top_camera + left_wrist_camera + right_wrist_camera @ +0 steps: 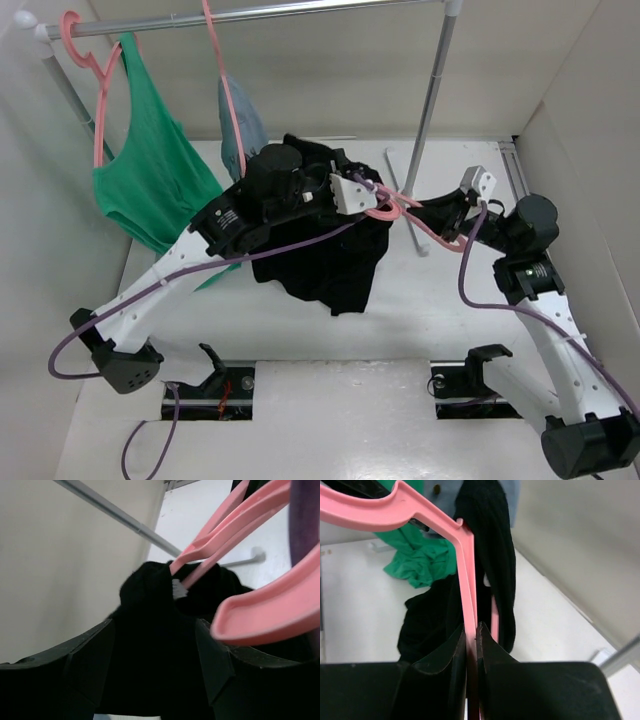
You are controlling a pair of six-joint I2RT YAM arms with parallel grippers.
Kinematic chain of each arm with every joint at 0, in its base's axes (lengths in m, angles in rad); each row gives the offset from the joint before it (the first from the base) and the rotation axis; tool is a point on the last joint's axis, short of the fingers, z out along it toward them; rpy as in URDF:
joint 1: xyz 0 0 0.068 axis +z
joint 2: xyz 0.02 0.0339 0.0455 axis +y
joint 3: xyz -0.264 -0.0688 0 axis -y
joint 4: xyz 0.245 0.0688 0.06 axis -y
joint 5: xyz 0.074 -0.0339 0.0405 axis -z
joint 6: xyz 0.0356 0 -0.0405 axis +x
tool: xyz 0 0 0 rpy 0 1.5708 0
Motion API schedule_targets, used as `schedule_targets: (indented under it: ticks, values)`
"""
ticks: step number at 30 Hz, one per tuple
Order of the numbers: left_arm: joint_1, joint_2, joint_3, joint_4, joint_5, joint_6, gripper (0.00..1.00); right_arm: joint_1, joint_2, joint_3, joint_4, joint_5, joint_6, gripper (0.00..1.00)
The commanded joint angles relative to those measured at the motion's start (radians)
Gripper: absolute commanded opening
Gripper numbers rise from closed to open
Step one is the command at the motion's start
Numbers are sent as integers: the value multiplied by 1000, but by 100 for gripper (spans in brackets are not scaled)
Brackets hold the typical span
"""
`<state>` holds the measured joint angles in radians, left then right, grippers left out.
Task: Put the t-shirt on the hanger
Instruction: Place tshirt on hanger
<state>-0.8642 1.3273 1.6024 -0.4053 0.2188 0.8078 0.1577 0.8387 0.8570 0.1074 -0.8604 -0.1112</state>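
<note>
Illumination even, bright, apparently overhead; shadows soft. Beside the left gripper (154,627) the hanger (265,615) is blurred; t-shirt (145,592) folds underexposed.

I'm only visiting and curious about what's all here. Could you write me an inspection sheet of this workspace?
Surface: white table, arm bases at its near edge.
Job's things: black t-shirt held up, with the pink hanger poking into it.
Clutter: green tank top and grey-blue garment hanging from the metal rail.
End effectors: left end effector open beside bunched t-shirt cloth; right end effector clamped on the hanger.
Cables: purple cables along both arms.
Surroundings: white walls.
</note>
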Motion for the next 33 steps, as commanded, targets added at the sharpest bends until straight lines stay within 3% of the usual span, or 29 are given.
schedule_targets:
  ticks: [1, 8, 16, 18, 24, 27, 33]
  values:
    - [-19, -97, -48, 59, 2, 148, 63, -18, 29, 2, 64, 3, -1, 0]
    - [-19, -106, -90, 129, -76, 257, 68, -18, 48, 11, 64, -71, -1, 0]
    - [28, -7, -4, -212, 50, 292, 68, -18, 68, 39, 64, -98, -1, 0]
    - [28, 29, -4, -227, 50, 292, 66, -18, 68, 49, 64, -108, -10, 0]
    - [66, 104, 37, -230, 125, 251, 26, -18, 68, 50, 64, -117, -10, 0]
    - [77, 116, 37, -253, 163, 237, 0, -18, 68, 59, 64, -117, -19, 0]
    - [152, 125, 28, -253, 263, 174, 0, -18, 77, 59, 64, -95, -19, 0]
